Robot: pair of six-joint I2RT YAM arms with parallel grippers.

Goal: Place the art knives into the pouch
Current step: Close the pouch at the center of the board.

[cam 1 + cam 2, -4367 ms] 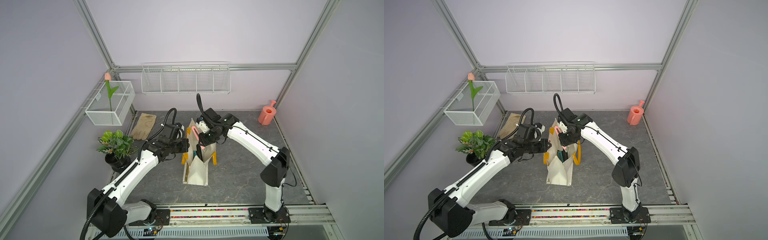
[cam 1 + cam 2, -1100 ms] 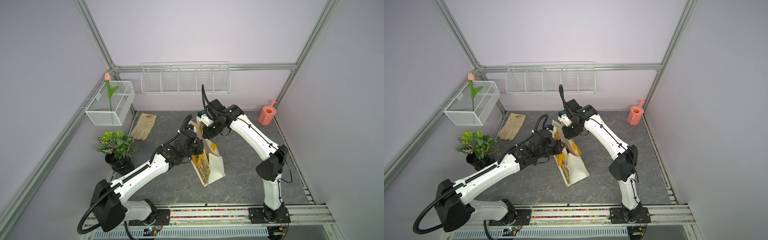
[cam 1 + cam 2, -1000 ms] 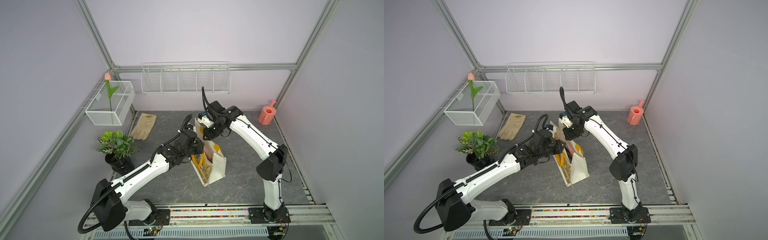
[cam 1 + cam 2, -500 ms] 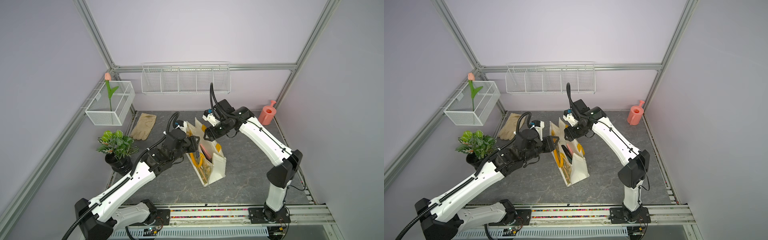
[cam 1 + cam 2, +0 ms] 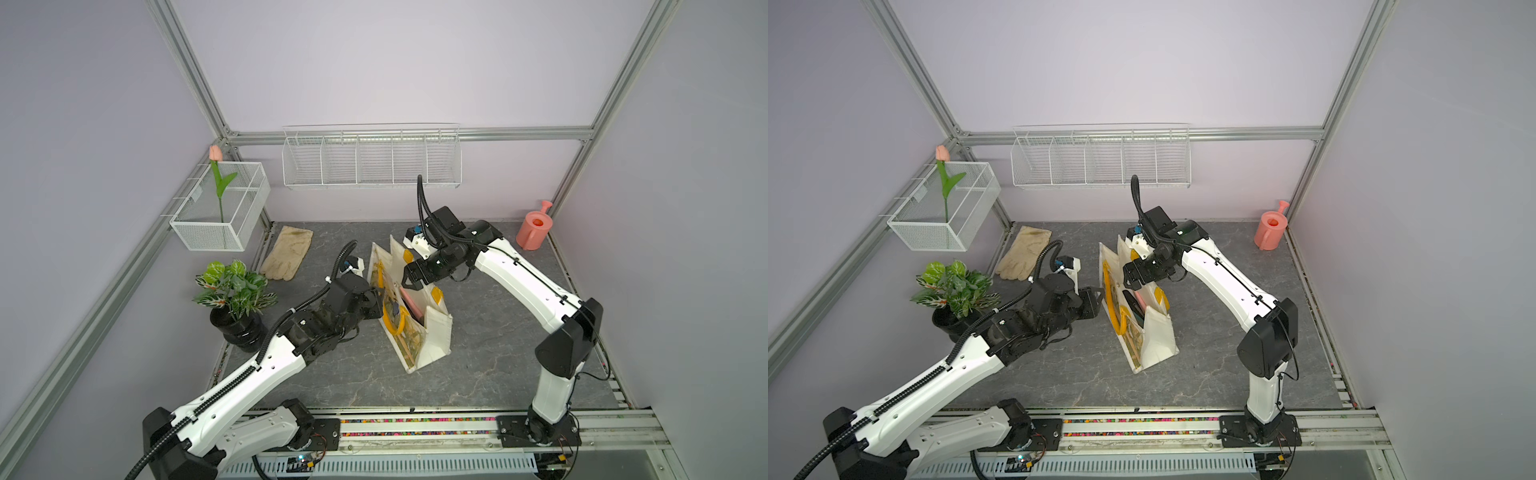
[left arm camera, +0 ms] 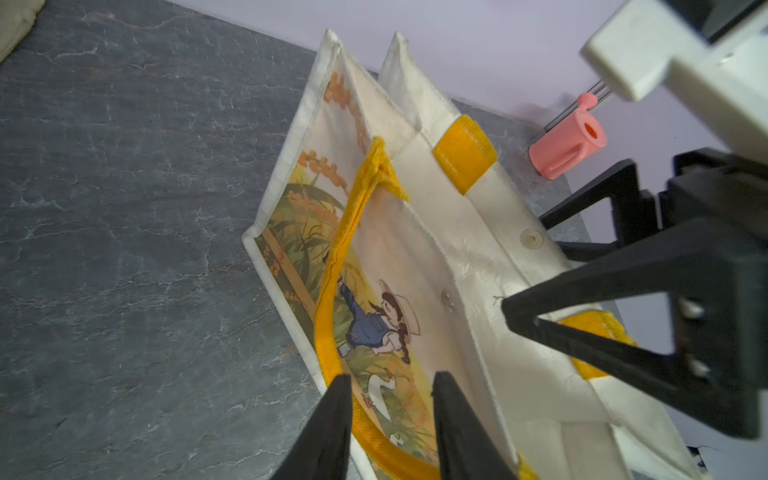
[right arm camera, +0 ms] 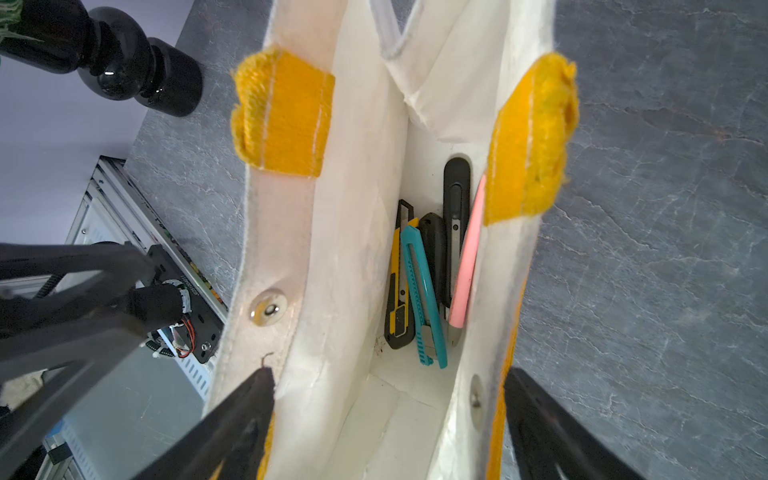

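Right wrist view: looks down past the right gripper [image 7: 388,372], spread wide astride the mouth of the pouch [image 7: 357,216] and clamped on nothing, onto the art knife [image 7: 468,253], slim and pink, lengthwise at the bottom among other cutters [image 7: 422,291]. Shows the left gripper [image 6: 392,376] just beside the printed wall, partly apart, empty; likely needs only a straight lift out by the nearer right arm
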